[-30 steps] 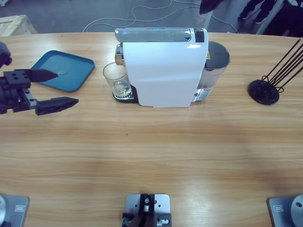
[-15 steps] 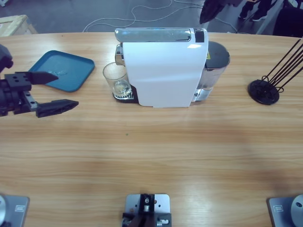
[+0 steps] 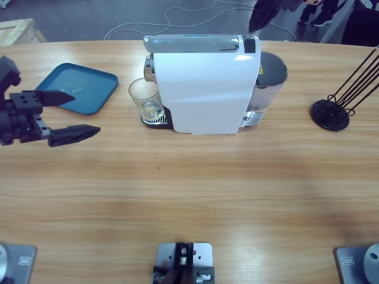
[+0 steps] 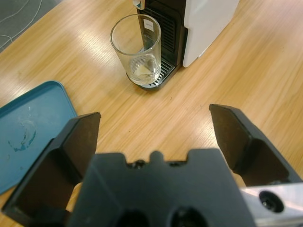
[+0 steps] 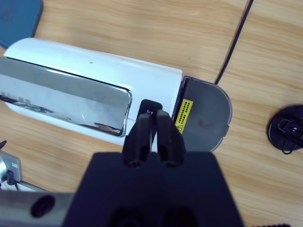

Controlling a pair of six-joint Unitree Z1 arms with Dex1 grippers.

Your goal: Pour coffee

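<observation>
Stretching across the whole high view is a long wooden surface with a curved far edge, and beyond that edge lies grey floor with a loose white cable. A white coffee machine stands far of centre, its grey water tank at the right end. A clear glass sits on the machine's drip grate at the left end; any coffee in it is too faint to make out, only a pale gleam at the base. Left of the glass, a blue tray lies flat, with a faint smear showing in the left wrist view. At the far right stands a black rack of thin rods. The left claw hovers at the left edge, its jaws spread wide and empty, aimed toward the glass and well apart from it. The right claw hangs over the machine's top, jaws pressed together on nothing.
</observation>
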